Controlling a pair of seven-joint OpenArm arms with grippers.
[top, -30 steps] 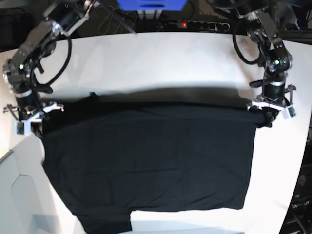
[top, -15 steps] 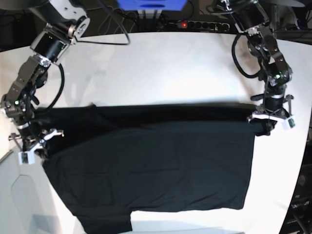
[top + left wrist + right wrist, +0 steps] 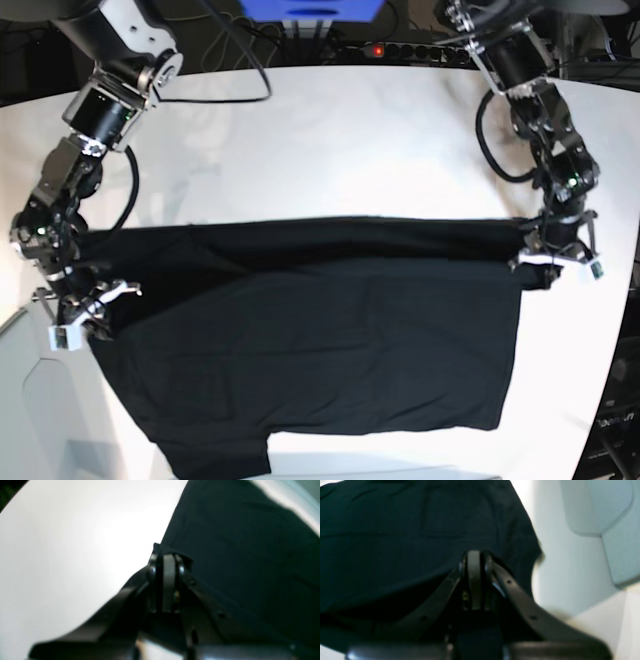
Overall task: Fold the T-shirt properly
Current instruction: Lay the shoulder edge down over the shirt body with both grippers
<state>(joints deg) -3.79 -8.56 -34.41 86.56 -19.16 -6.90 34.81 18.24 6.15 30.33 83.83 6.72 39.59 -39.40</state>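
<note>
Black cloth of the T-shirt (image 3: 310, 340) is spread over the table (image 3: 320, 140), mid-frame. At left its far edge is pinched by the closed right gripper (image 3: 85, 318); at right, by the closed left gripper (image 3: 553, 258). One fold is underway; the rest is judged undone.

a robotics lab: 2 arms over a white table (image 3: 330, 140), power strip (image 3: 405, 50) behind

You've got a white table (image 3: 330, 130), bright w/ glare; black power strip (image 3: 400, 50) w/ red light behind, dark bkgd.
</note>
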